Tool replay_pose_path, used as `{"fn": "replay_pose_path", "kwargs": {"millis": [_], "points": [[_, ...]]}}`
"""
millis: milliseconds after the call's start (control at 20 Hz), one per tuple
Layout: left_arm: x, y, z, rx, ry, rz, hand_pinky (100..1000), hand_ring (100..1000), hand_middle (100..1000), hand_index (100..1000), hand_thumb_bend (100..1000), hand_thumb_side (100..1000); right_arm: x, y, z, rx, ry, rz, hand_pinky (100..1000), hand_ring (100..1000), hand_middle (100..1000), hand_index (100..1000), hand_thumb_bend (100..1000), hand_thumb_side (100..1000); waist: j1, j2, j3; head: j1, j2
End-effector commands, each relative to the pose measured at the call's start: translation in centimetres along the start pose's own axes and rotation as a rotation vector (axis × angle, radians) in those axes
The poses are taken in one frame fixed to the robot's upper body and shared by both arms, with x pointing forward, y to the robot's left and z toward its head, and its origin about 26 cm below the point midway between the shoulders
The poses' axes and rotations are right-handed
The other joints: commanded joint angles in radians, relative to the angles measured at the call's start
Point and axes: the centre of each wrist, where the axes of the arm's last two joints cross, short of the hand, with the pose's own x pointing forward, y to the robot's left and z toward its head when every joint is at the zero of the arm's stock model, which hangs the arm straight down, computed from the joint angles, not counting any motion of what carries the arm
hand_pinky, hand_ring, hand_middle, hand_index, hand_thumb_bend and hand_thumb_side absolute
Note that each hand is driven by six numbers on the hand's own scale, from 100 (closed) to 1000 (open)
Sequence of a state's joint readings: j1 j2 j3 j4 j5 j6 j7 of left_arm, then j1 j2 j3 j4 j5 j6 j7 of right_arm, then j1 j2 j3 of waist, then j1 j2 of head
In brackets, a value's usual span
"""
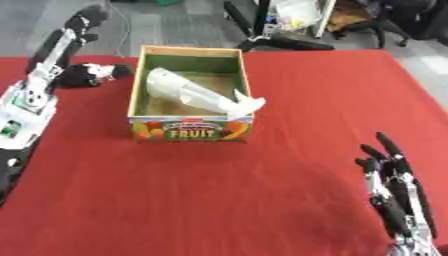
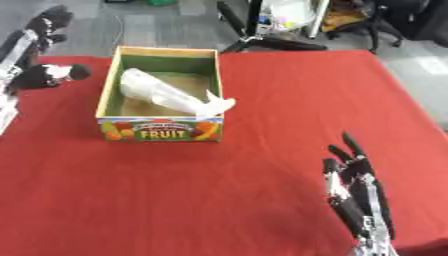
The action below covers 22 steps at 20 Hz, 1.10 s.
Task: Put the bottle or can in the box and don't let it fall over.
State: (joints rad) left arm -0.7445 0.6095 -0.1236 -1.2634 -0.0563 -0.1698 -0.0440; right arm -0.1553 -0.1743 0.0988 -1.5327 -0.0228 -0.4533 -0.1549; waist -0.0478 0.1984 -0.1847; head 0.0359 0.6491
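On the red-clothed desk (image 1: 289, 150), left eye view: one open wooden box with a fruit-printed front (image 1: 192, 128), holding one clear plastic bottle (image 1: 192, 93) lying tilted, its neck resting on the front right corner. Grey floor and chair bases lie beyond. One left hand (image 1: 92, 74), fingers curled on nothing, beside the box.

Right eye view: one right hand (image 2: 357, 195), fingers straight and apart, lower right corner.

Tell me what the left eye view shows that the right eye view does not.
The left eye view shows more of the white wrist of the left arm, with the left hand beside the box in both views. Only the right eye view shows more red cloth right of the open right hand. Both show the clear bottle lying tilted in the box.
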Motion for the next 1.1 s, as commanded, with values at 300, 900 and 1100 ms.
{"fn": "replay_pose_path", "kwargs": {"millis": [300,900,1100], "points": [[2.4,5.4,6.9,0.238,-0.015,0.013,907,1000,993,895,957,593,0.3,-1.8,0.1,-0.029,-0.009,0.055,797,900,1000,960,100,470,0.015,-0.03,0.059,-0.011,0.007],[1.9,-0.9,16.0,0.448,0.108,0.194,887,1000,990,888,873,607,0.1,-2.3,0.4,-0.057,-0.007,0.07,796,898,1000,960,100,470,0.025,-0.037,0.106,-0.018,0.034],[1.3,-3.3,16.7,0.483,0.16,0.254,887,1000,991,885,868,610,0.0,-2.3,0.6,-0.061,-0.003,0.07,796,897,1000,960,100,470,0.026,-0.042,0.115,-0.017,0.039]]}}
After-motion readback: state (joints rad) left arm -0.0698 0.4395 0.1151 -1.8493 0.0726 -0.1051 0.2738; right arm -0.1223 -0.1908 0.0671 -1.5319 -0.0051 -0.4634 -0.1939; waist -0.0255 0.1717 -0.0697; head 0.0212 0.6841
